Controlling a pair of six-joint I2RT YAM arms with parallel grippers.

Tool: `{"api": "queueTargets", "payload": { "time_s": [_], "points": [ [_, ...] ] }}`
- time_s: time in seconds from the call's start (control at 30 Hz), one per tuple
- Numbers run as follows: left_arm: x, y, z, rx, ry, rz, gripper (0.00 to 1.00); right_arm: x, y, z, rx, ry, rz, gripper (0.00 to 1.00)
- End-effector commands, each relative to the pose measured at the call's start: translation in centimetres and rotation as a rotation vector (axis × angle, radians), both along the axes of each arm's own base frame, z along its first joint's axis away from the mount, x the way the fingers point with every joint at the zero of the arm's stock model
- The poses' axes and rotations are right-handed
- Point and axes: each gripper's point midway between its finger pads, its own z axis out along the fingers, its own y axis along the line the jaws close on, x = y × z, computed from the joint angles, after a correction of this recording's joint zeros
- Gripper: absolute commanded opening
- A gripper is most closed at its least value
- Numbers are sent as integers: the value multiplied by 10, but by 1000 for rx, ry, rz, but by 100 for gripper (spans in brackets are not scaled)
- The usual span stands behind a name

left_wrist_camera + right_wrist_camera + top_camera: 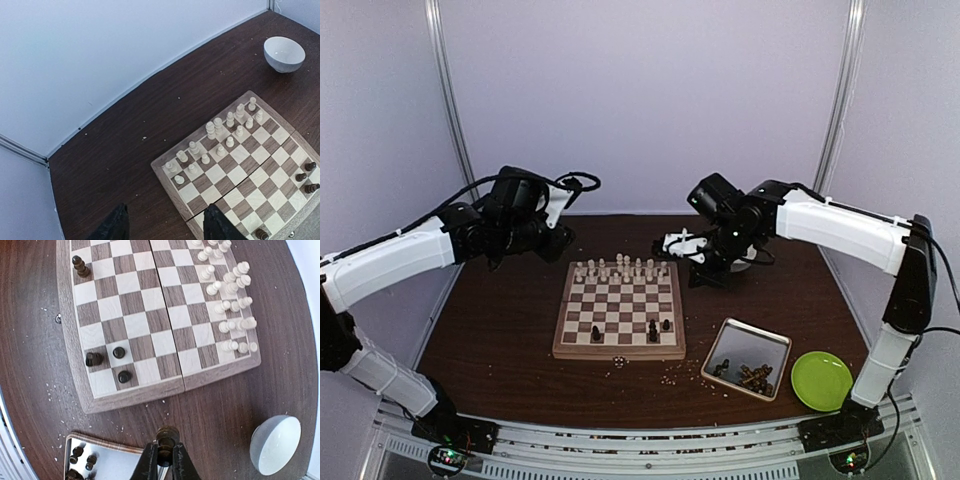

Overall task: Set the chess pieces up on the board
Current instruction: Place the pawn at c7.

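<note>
A dark wooden table point(500, 330) inside pale walls point(640, 100) carries the board point(618, 300) at frame centre in the top view. Cream pieces point(620, 268) fill its two far rows. Four dark pieces point(653, 330) stand on the near rows, so the dark side is incomplete. The spare dark pieces point(753, 377) lie in the metal tray point(750, 345), lower right, which serves as the supply. The right gripper point(166, 452), at the bottom of its wrist view, is clamped on one dark piece point(167, 436) held off the table, probably bound for a near-row square. The left gripper point(166, 222) hangs empty, fingers apart, off the board's upper-left corner, clear of the working path.
</note>
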Motion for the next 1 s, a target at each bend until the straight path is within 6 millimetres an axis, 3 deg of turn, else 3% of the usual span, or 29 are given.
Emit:
{"api": "queueTargets", "payload": {
  "time_s": [0.0, 0.13, 0.17, 0.4, 0.7, 0.97],
  "points": [
    [3, 18, 31, -31, -86, 75, 52, 2, 27, -9, -57, 25, 24, 2],
    [-2, 24, 44, -38, -119, 77, 53, 7, 62, -17, -38, 62, 32, 2],
    [-4, 27, 47, -35, -128, 80, 53, 6, 68, -27, -64, 82, 39, 2],
    [-10, 39, 62, -30, -178, 93, 54, -2, 105, -47, -81, 122, 65, 2],
    [-13, 30, 61, -50, -161, 51, 54, -18, 120, -72, -89, 200, 89, 2],
    [-13, 30, 60, -50, -158, 49, 54, -23, 119, -85, -115, 228, 94, 2]
  ]
}}
